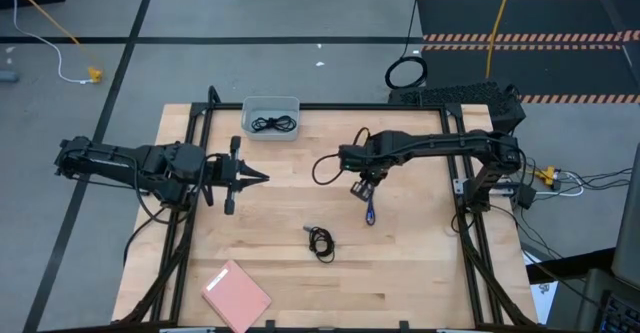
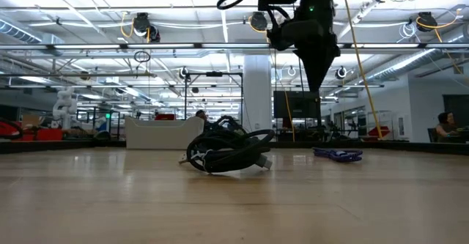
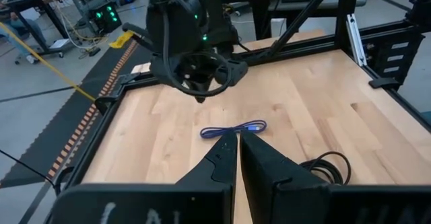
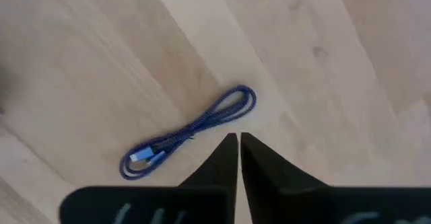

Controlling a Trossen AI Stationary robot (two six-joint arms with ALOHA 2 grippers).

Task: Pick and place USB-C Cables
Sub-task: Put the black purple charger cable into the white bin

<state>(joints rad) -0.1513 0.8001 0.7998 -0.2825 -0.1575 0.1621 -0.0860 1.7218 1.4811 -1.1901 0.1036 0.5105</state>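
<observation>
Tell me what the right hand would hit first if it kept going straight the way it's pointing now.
Probably the bare wooden table. The right hand points down at the tabletop, shut, with the purple-blue cable lying just beside its tips. How far it hangs above the wood is hard to judge.

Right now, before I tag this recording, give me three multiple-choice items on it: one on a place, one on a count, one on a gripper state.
1. Where does the purple-blue cable lie?
A. in the grey bin
B. on the bare table, below the right gripper
C. on the pink pad

2. How many cables lie outside the grey bin?
A. none
B. two
C. four

3. How are the right gripper's fingers?
A. shut, empty
B. wide open
C. clamped on a cable

Key: 1 B, it rests on wood under that gripper. 2 B, the purple-blue cable and a black coiled cable. 3 A, the right wrist view shows the tips together, holding nothing.
</observation>
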